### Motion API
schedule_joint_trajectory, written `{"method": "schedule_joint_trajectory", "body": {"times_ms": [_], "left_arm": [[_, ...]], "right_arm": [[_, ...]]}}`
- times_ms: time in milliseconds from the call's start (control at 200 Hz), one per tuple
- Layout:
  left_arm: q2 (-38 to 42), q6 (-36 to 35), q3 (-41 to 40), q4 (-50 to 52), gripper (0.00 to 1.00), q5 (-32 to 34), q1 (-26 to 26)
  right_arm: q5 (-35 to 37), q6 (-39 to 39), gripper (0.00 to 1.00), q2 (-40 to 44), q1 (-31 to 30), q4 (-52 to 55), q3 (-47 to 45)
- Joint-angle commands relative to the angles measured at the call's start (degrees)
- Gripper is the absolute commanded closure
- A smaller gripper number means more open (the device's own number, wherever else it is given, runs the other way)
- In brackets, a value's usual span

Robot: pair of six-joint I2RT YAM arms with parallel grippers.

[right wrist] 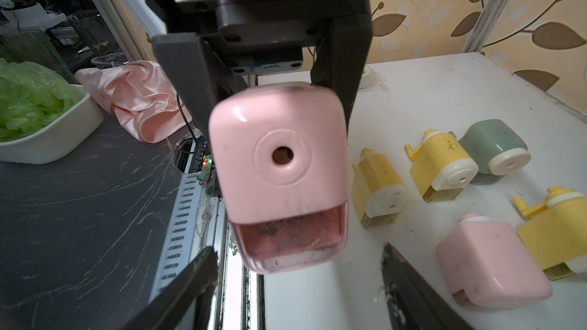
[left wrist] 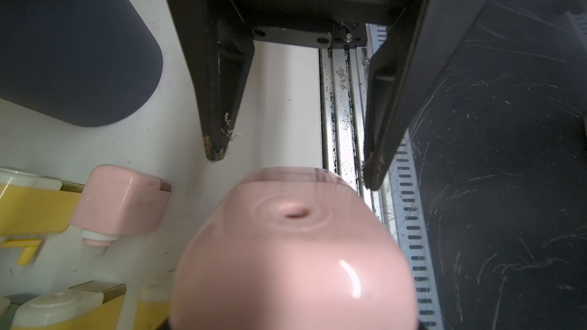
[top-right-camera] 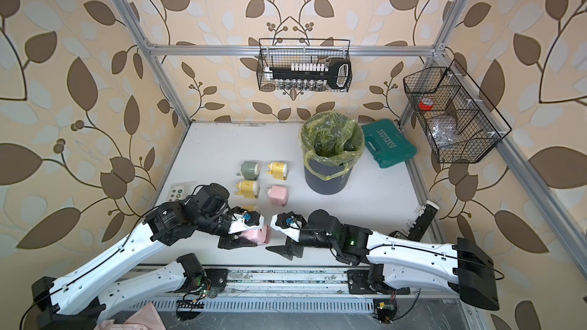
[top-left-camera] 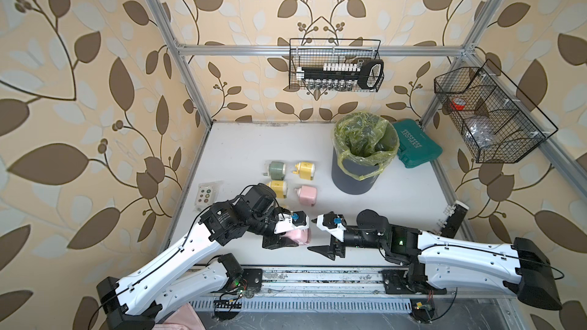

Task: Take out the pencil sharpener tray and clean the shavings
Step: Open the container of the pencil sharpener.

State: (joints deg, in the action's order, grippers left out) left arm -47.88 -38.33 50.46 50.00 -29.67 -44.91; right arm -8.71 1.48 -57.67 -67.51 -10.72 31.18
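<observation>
In both top views the left tool (top-left-camera: 287, 240) is clamped on a pink, rounded plastic pencil sharpener (top-left-camera: 301, 235), held off the white counter (top-left-camera: 397, 217) near its front edge. The right tool (top-left-camera: 319, 237) faces it from just beside, jaws apart and holding nothing. The dark grey bin lined with a yellow-green bag (top-left-camera: 352, 179) stands well apart, so a tray carried there tilted could spill on the way. The left wrist view shows the right tool's black fingers (left wrist: 219, 106) spread wide, tips short of the sharpener and above the metal rail (left wrist: 344, 96); anything shaken loose here would likely drop into that rail. The right wrist view shows the translucent pinkish tray (right wrist: 289, 246) seated in the sharpener's base, with the brownish shavings (right wrist: 279, 228) a thin dark mass inside it. If the fingers close on the pink body instead of the tray, or pull askew, the sharpener could slip from the left tool's hold.
</observation>
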Motion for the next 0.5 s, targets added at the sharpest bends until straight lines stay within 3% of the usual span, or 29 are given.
{"method": "schedule_joint_trajectory", "body": {"times_ms": [0, 495], "left_arm": [[1.2, 1.0, -0.1, -0.4, 1.0, -2.4, 0.6], [2.1, 1.7, -1.0, -0.6, 1.0, -3.2, 0.6]], "right_arm": [[-1.4, -1.0, 0.23, -0.2, -0.3, -3.0, 1.9], [-4.1, -2.2, 0.31, -2.4, -0.2, -3.8, 3.0]]}}
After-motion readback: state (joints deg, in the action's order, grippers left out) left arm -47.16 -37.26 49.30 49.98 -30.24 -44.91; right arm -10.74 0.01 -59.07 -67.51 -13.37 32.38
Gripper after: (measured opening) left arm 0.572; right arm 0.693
